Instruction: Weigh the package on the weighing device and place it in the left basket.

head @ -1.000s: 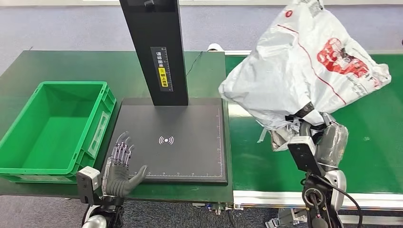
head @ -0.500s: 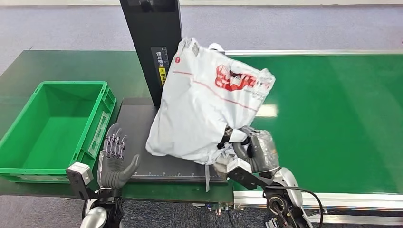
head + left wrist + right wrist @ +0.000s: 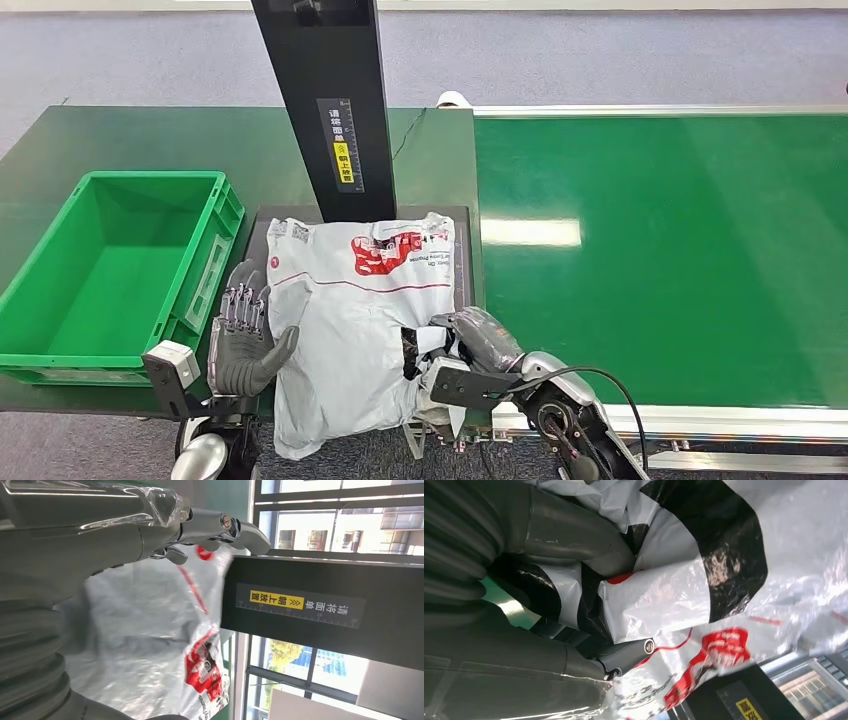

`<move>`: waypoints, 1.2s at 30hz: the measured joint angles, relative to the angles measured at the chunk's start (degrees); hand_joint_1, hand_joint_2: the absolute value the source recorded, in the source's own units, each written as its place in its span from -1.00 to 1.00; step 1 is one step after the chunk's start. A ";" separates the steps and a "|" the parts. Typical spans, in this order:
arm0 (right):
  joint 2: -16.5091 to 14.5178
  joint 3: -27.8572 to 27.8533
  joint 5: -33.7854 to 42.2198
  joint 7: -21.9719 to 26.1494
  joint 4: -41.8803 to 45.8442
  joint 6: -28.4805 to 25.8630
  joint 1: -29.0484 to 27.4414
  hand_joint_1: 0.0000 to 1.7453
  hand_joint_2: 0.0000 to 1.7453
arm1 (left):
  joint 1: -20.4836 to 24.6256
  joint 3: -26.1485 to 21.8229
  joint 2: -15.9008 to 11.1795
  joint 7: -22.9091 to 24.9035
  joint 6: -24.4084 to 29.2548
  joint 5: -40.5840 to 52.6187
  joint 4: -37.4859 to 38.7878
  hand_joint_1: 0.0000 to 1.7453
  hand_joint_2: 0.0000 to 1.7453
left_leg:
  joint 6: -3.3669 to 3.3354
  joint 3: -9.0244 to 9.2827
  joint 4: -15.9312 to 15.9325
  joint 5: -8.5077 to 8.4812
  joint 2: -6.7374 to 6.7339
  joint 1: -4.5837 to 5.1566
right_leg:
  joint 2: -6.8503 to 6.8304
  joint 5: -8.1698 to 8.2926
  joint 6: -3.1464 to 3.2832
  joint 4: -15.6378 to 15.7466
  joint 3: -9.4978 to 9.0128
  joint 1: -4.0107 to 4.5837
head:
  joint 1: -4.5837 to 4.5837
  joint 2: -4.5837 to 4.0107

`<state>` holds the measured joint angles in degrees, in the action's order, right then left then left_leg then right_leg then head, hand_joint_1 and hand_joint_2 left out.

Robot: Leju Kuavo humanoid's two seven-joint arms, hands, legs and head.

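The package point(image 3: 355, 320), swung in from the conveyor, now lies on the scale point(image 3: 462, 225), gripped by the right hand point(image 3: 470, 345); the left hand point(image 3: 243, 340) waits open beside it. The right wrist view shows fingers point(image 3: 624, 655) buried in plastic.

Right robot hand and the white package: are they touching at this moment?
Touching. In the right wrist view, the right robot hand has its thumb and fingers clamped into the crumpled plastic of the white package; the head view shows the same grip at its near edge.

Package point(image 3: 345, 320) now down from mid-air onto the scale platform point(image 3: 462, 225), right hand point(image 3: 470, 345) lower.
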<state>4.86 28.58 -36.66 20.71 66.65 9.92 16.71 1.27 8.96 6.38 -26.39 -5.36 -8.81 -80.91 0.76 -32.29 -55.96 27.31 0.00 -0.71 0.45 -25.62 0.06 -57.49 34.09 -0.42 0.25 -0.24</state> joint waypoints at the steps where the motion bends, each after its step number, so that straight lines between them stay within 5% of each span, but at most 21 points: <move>1: 0.01 0.30 0.08 -0.13 -0.34 0.44 0.20 1.00 1.00 | -0.03 -0.02 -0.02 0.14 0.15 0.00 0.00 -1.00 1.00 | 0.00 0.00 0.00 0.00 0.00 0.00 | 0.00 0.00 0.00 0.00 0.00 0.00 | -0.01 0.00; 11: -0.02 3.40 3.39 2.02 -4.71 6.50 2.08 1.00 1.00 | -0.13 -0.83 -0.01 1.28 2.87 -0.08 -0.14 -1.00 1.00 | 0.00 0.03 0.00 0.00 0.00 0.00 | 0.00 0.00 0.00 0.00 -0.01 0.00 | -0.01 0.00; 15: 0.02 4.13 5.00 3.28 -5.62 6.73 2.51 -1.00 1.00 | -0.23 -1.10 0.00 -0.16 3.95 -0.69 -0.82 -1.00 1.00 | 0.00 0.02 0.00 0.00 0.00 0.00 | 0.00 0.00 0.00 0.00 -0.01 0.00 | -0.01 0.00; 36: -1.61 -0.16 7.81 2.88 -4.43 -5.64 1.06 -1.00 1.00 | -2.51 -0.34 -0.28 -3.42 7.08 8.50 -5.27 -1.00 1.00 | 0.00 0.02 -0.01 0.00 0.00 0.00 | 0.00 0.00 0.00 0.00 0.00 0.00 | -0.02 0.00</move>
<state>3.25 28.42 -28.85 23.58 62.22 4.28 17.77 -1.24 8.61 6.10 -29.81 1.72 -0.30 -86.19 0.76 -32.26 -55.96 27.31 0.00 -0.71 0.45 -25.62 0.05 -57.49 34.09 -0.42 0.23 -0.24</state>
